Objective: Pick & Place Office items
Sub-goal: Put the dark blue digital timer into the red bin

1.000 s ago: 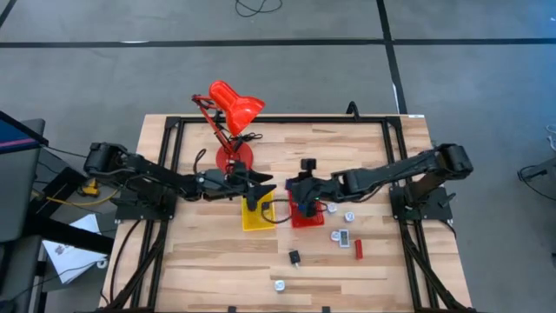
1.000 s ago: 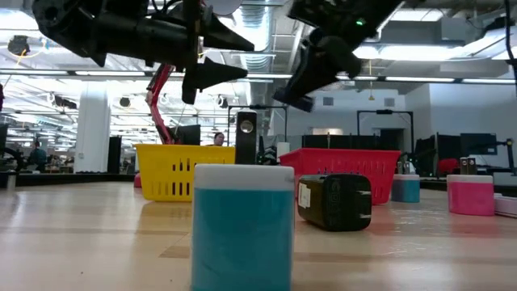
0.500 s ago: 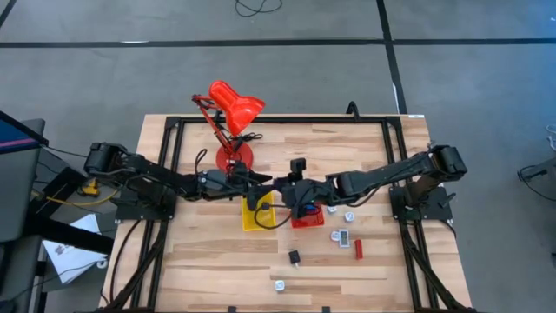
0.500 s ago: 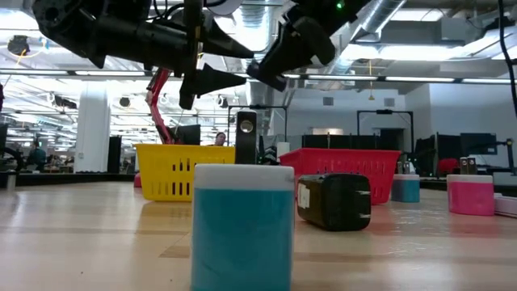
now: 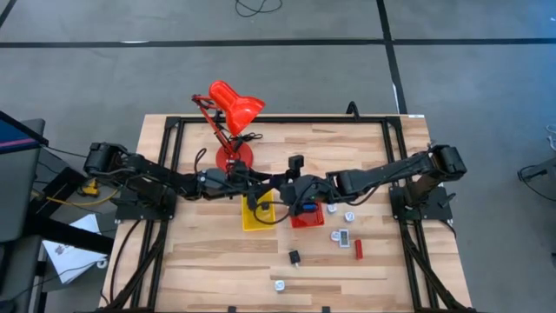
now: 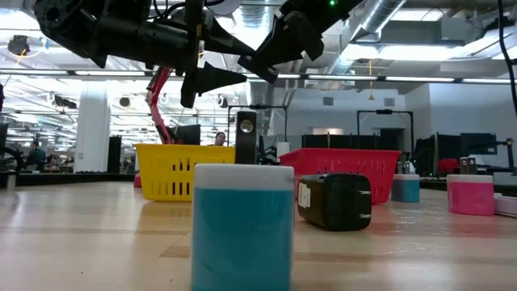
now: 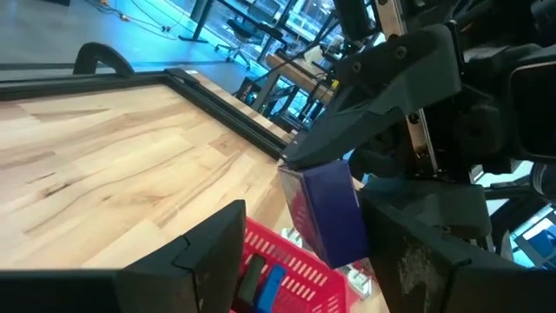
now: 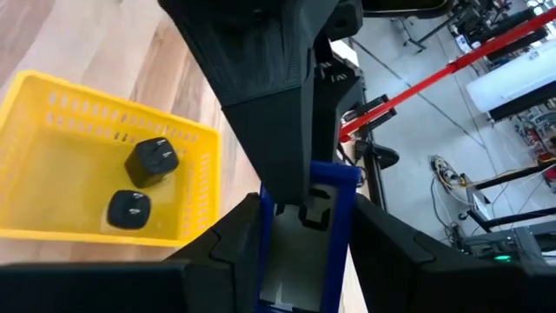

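The office item in play is a small blue rectangular piece [image 7: 326, 213], which my right gripper [image 5: 294, 189] is shut on. It is held in the air over the gap between the yellow tray [image 5: 257, 224] and the red tray [image 5: 306, 221]. My left gripper [image 5: 266, 184] reaches in level from the table's left and is open. Its two fingers [image 7: 204, 256] stand on either side of the piece. Two black roundish bits [image 8: 152, 161] lie in the yellow tray. Other small pieces [image 5: 339, 236] lie loose on the wood on the near right. My right gripper pinches the blue piece by its two long sides [image 8: 265, 228] between its two fingers [image 8: 228, 248]. It comes from the table's right, slanting down. The piece sticks out past the fingertips, lifted clear of both trays. My left gripper has one finger close over the piece's free end [image 8: 334, 178]; whether it touches, I cannot tell.
A big red desk lamp [image 5: 230, 117] stands at the far side behind my left gripper. In the low view a teal block [image 6: 242, 226], a black adapter [image 6: 335, 202] and a pink block [image 6: 471, 194] stand near the front edge.
My right gripper has carried the blue piece toward the table's left and a little up, rolling its wrist. The piece has come in between my left gripper's open fingers. It stays clear of the trays.
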